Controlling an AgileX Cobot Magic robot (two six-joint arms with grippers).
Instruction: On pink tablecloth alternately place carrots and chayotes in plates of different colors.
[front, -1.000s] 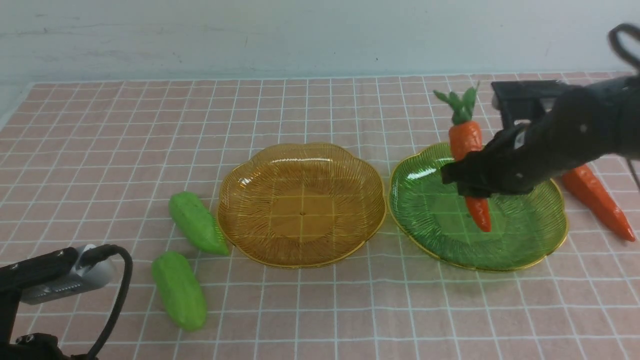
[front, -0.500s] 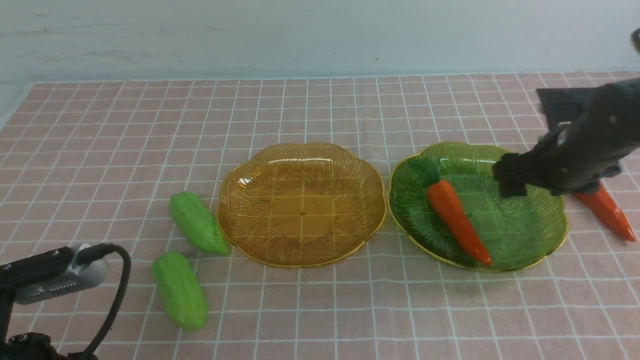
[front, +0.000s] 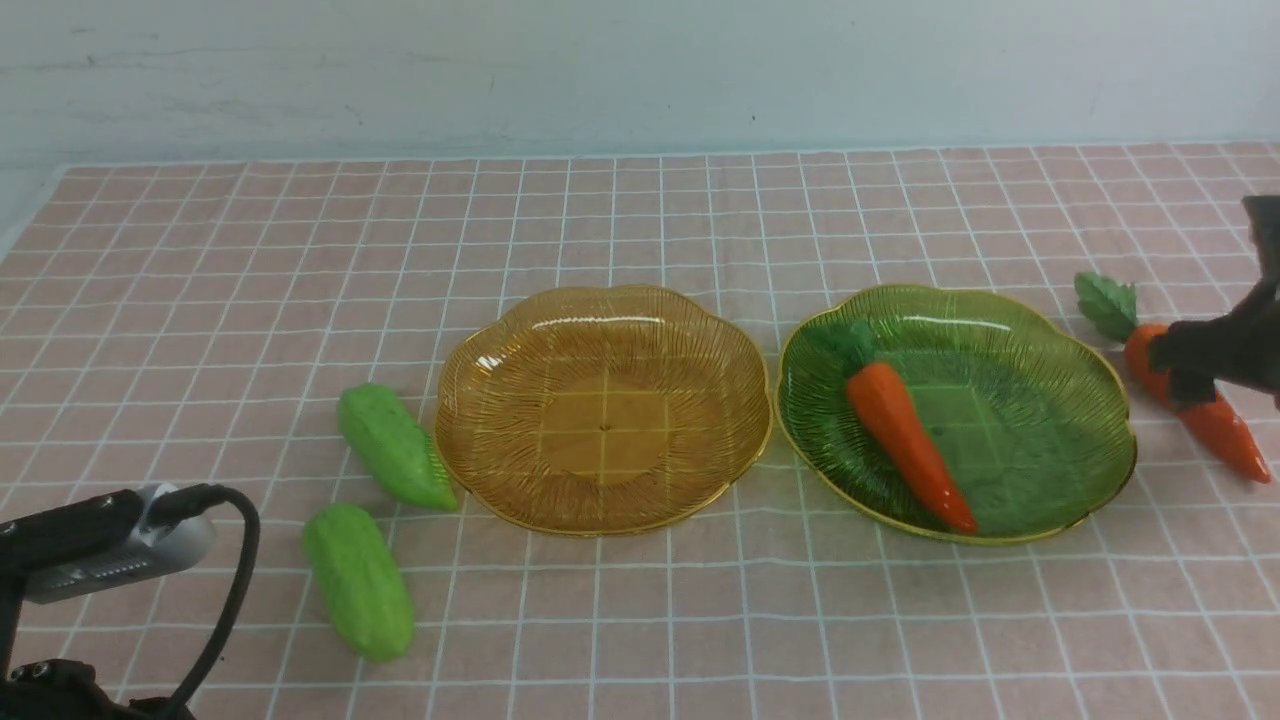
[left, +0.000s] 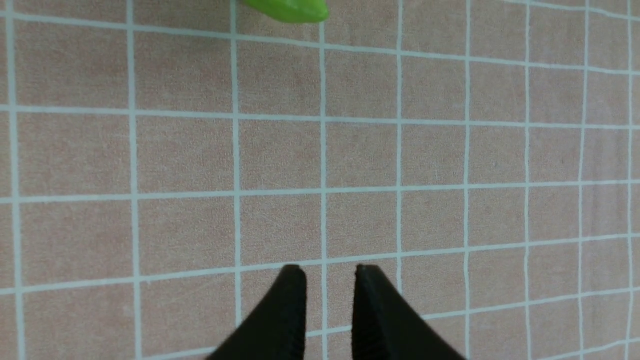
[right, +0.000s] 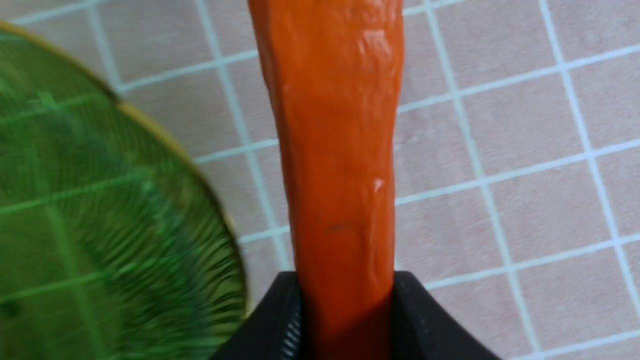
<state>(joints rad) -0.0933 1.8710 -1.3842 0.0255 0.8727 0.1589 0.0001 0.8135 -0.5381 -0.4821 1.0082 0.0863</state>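
Note:
One carrot (front: 905, 440) lies slantwise in the green plate (front: 1040, 440), leaves to the far left. The amber plate (front: 603, 410) beside it holds nothing. Two chayotes (front: 392, 445) (front: 358, 580) lie on the pink tablecloth (front: 640, 230) left of the amber plate. A second carrot (front: 1215, 425) lies on the cloth right of the green plate; my right gripper (front: 1185, 370) is shut on its body (right: 335, 125), a finger on each side (right: 345, 280). My left gripper (left: 330, 272) hangs over bare cloth, open a little, nothing between the tips; a chayote end (left: 290, 7) shows ahead.
The left arm's wrist camera and cable (front: 100, 545) sit at the near left corner. The green plate's gold rim (right: 175, 145) runs close beside the held carrot. A pale wall (front: 640, 70) bounds the far edge of the cloth.
The right gripper let the first carrot fall flat into the green plate, drew back to the right, and closed on the second carrot on the cloth. The left arm stayed put.

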